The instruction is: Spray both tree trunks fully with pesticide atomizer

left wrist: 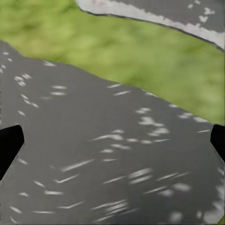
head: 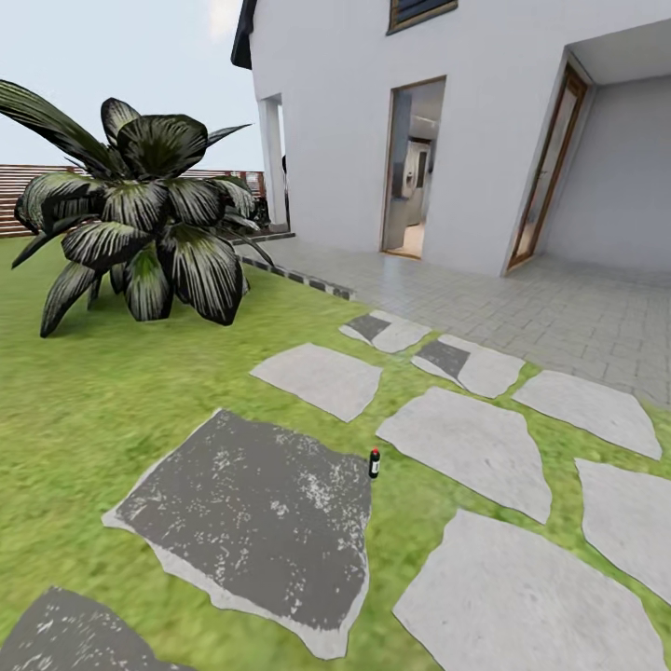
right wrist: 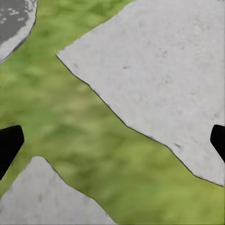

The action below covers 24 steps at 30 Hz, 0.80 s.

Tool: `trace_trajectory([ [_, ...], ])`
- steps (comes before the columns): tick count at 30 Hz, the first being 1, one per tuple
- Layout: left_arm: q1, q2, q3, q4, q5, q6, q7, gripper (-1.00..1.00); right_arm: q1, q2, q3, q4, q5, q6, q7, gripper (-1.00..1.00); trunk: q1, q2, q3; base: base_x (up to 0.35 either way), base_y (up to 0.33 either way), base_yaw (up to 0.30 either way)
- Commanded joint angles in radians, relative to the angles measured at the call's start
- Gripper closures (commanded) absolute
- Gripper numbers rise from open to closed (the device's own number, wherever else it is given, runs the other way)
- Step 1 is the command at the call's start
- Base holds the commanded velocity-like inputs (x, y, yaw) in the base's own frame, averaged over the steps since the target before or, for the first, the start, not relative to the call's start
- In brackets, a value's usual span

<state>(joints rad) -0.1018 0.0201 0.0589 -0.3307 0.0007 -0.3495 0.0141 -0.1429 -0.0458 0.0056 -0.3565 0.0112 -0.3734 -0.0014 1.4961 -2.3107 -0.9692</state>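
The pesticide atomizer [head: 375, 462] is a small dark bottle with a red top. It stands upright on the grass of the garden lawn [head: 112, 391], between a dark stepping stone [head: 252, 513] and a light one [head: 471, 447], ahead of me. In the left wrist view my left gripper [left wrist: 112, 140] is open, black fingertips [left wrist: 9, 143] at both picture edges, over a dark speckled stone [left wrist: 93, 159]. In the right wrist view my right gripper [right wrist: 112, 140] is open as well, over grass [right wrist: 61, 117] and a pale stone [right wrist: 159, 65]. Nothing lies between either pair of fingers.
A broad-leaved dark green bush [head: 140, 214] stands at the left on the lawn. A white house [head: 466, 121] with an open doorway [head: 413, 168] and a tiled patio [head: 522, 308] lies behind. A brown slat fence [head: 23, 191] runs at the far left. Several stepping stones cross the grass.
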Motion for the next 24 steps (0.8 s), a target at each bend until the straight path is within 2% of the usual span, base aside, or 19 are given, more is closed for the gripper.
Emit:
trace_trajectory([
  [1, -0.001, 0.000, 0.001, 0.001, 0.000, -0.003, 0.001, -1.00, 0.000, 0.000, 0.001, 0.001, 0.001, -0.003, 0.000, -1.00, 0.000, 0.000, -0.001, 0.339, 0.113, 0.000],
  [24, -0.001, 0.000, 0.001, 0.001, 0.001, -0.003, 0.001, -1.00, 0.000, 0.000, 0.001, 0.001, 0.001, -0.004, 0.000, -1.00, 0.000, 0.000, -0.001, 0.312, 0.161, -0.008],
])
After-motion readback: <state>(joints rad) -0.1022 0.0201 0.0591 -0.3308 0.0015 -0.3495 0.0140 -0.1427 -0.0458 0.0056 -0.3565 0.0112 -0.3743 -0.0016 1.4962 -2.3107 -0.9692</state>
